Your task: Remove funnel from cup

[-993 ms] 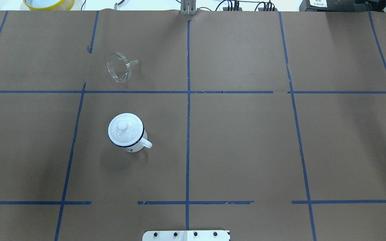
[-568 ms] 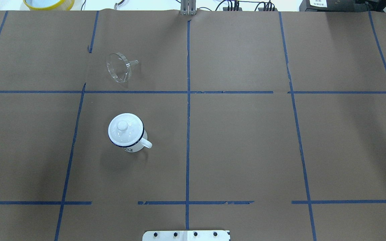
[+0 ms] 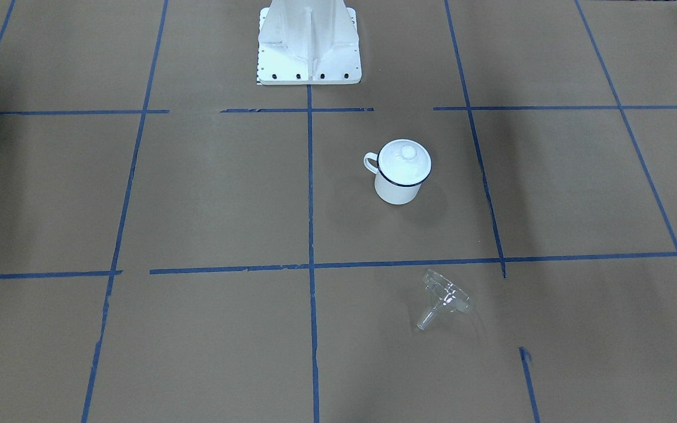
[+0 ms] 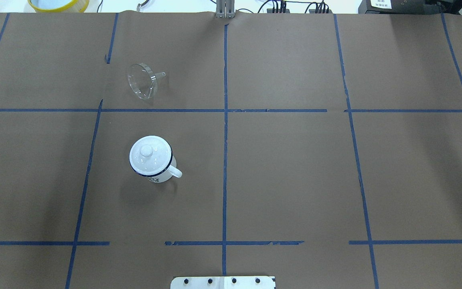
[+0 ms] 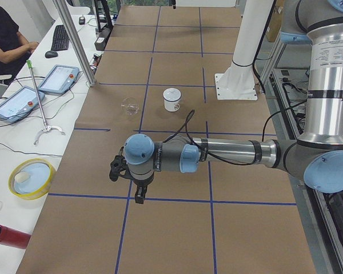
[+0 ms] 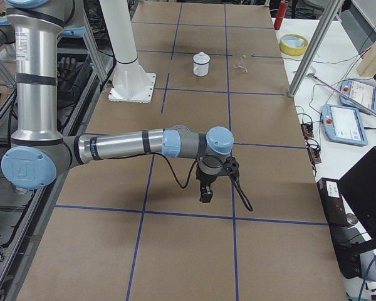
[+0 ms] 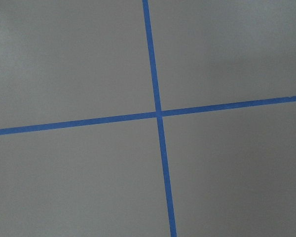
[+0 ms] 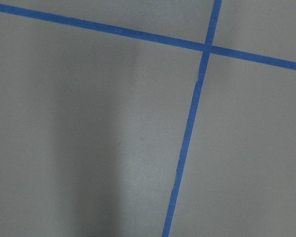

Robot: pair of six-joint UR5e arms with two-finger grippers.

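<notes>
Already the funnel (image 4: 142, 81) lies sideways, upper left in the overhead view, apart from the cup (image 4: 159, 175); whether the fingers of the left gripper (image 5: 138, 197) and right gripper (image 6: 204, 197) are spread, I cannot tell.

I see a white cup (image 3: 397, 189) with a dark blue rim, capped by a glossy white lid (image 3: 404, 161). The funnel (image 4: 142, 81) is clear and colourless. Brown paper (image 4: 295, 160) lies under both, marked with a grid of blue tape (image 4: 225, 180).
</notes>
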